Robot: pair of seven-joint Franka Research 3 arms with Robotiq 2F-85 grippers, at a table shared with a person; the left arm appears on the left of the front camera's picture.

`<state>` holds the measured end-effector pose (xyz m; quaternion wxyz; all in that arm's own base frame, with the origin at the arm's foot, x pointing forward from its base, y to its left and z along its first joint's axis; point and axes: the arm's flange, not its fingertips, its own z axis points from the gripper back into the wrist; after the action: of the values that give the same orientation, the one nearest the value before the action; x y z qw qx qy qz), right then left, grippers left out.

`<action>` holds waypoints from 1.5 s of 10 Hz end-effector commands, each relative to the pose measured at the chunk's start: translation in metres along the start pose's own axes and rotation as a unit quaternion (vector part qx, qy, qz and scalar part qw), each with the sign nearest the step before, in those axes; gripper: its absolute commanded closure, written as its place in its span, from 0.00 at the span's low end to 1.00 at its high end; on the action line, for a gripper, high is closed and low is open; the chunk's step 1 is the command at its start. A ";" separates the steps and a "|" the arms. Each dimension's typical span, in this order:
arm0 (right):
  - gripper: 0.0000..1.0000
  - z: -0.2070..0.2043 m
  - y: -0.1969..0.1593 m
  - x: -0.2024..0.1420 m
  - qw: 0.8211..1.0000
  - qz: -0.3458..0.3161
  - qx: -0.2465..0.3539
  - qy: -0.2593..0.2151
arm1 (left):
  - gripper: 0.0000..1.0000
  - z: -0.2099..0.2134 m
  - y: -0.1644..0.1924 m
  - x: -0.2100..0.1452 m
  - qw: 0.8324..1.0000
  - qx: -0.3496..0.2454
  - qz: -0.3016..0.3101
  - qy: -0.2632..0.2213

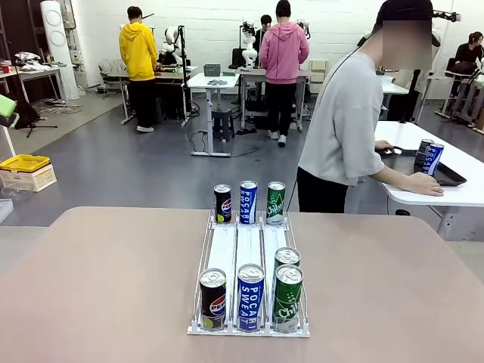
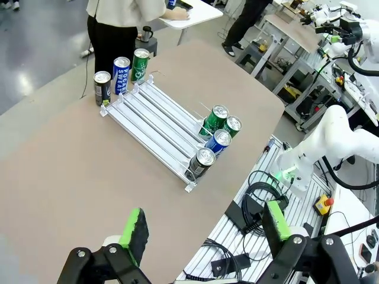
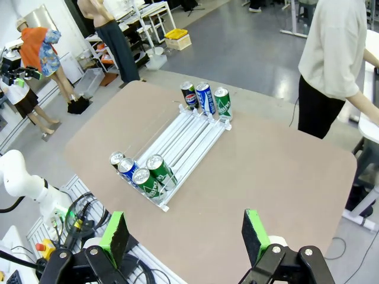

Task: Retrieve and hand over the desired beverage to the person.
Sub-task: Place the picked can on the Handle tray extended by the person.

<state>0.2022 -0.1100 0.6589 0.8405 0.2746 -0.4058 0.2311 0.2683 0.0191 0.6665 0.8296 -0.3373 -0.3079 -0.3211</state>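
Brown table (image 1: 98, 287) in a busy lab, both arms' jaws apart, empty.

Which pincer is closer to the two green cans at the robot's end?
Right. The right pincer hangs off the green cans edge of the rack; the left pincer hangs off the black can edge.

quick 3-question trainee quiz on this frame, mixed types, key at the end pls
1. True or false: the left gripper is shut on a can.
2. How many cans sit at the robot-side end of the rack? A) three B) four C) six
3. Fill in: the person has both hands on the ___ table to the side, turned away from the rack.

Key: 1 false, both it and the right gripper are open and hold nothing. 2 B, one Pepsi can, one Pocari Sweat can, two green cans. 3 white.
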 end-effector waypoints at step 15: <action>0.00 -0.002 0.000 0.001 1.000 0.007 0.018 -0.006 | 0.00 0.002 0.001 0.000 1.000 -0.004 0.000 -0.003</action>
<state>0.2022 -0.1100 0.6589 0.8405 0.2746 -0.4058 0.2311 0.2684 0.0191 0.6665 0.8296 -0.3373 -0.3079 -0.3211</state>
